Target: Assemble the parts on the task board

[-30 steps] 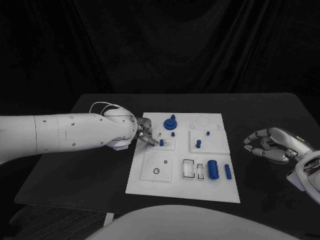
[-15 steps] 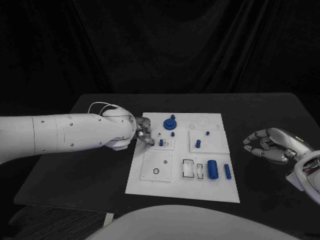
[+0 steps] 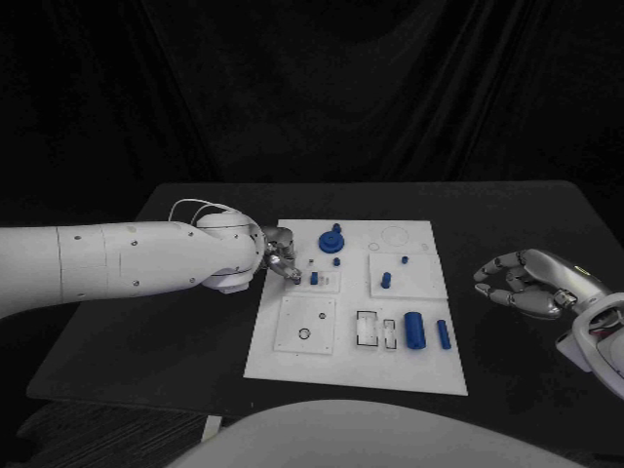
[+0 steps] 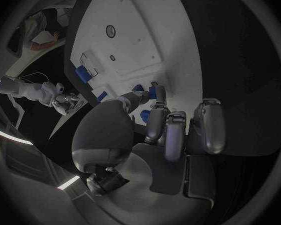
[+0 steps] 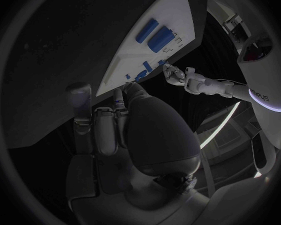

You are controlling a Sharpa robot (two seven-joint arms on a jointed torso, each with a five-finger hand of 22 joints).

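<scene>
Fingers (image 4: 154, 97) of the left hand (image 3: 280, 259) reached over the left edge of the task board (image 3: 301, 363) and closed about a small blue peg (image 3: 317, 279) standing in an oblong block on the board's left half; in the left wrist view the fingertips touched that peg, while the other fingers lay curled in beside it, so whether the peg was truly gripped I cannot tell. Over on the right, the right hand (image 3: 526, 283) hovered above the black table (image 3: 143, 331), well apart from the board, its fingers curled inward with nothing in them. On the board, a large round blue knob (image 3: 331, 239) stood at the far end, with a tiny blue peg (image 3: 337, 261) just near of it. Another blue peg (image 3: 387, 281) stood in a block on the right half. At the near right, a thick blue cylinder (image 3: 416, 330) lay beside a thinner blue bar (image 3: 443, 335), both running near to far, with white slots just left of them.
</scene>
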